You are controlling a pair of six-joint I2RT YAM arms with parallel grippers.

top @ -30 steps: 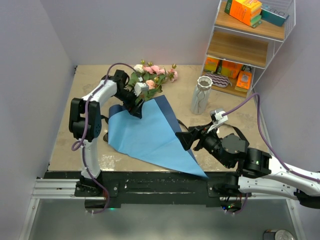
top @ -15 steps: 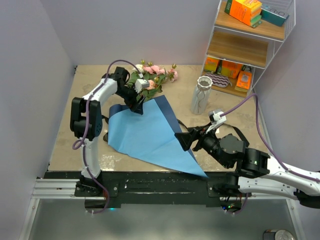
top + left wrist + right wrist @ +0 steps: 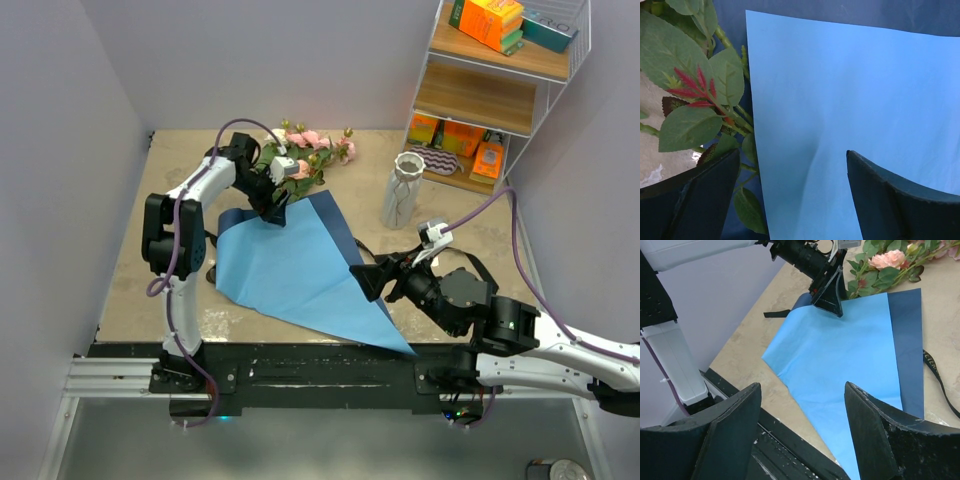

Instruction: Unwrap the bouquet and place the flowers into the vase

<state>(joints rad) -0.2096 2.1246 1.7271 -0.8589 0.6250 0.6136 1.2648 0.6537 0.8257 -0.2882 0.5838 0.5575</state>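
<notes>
The bouquet lies unwrapped: its blue paper point(image 3: 295, 270) is spread flat on the table, light sheet point(image 3: 855, 85) over a darker one point(image 3: 907, 345). The flowers point(image 3: 308, 150), pink, peach and cream roses with green leaves point(image 3: 687, 95), lie at the paper's far edge, a peach rose point(image 3: 886, 259) showing in the right wrist view. My left gripper point(image 3: 274, 214) point(image 3: 791, 151) point(image 3: 830, 299) is open over the paper's far corner, beside the stems. My right gripper point(image 3: 362, 279) point(image 3: 802, 385) hangs open above the paper's near right edge, holding nothing. The ribbed whitish vase point(image 3: 404, 190) stands upright to the right.
A wire shelf rack point(image 3: 495, 95) with orange boxes point(image 3: 490, 22) stands at the back right, just behind the vase. Black ribbon point(image 3: 936, 376) trails off the paper's right side. Walls close the left and back. The table's near edge point(image 3: 300, 350) runs under the paper's tip.
My left gripper has shifted slightly farther back toward the flower stems. The right gripper's jaws have narrowed a little; the paper, flowers and vase have not moved.
</notes>
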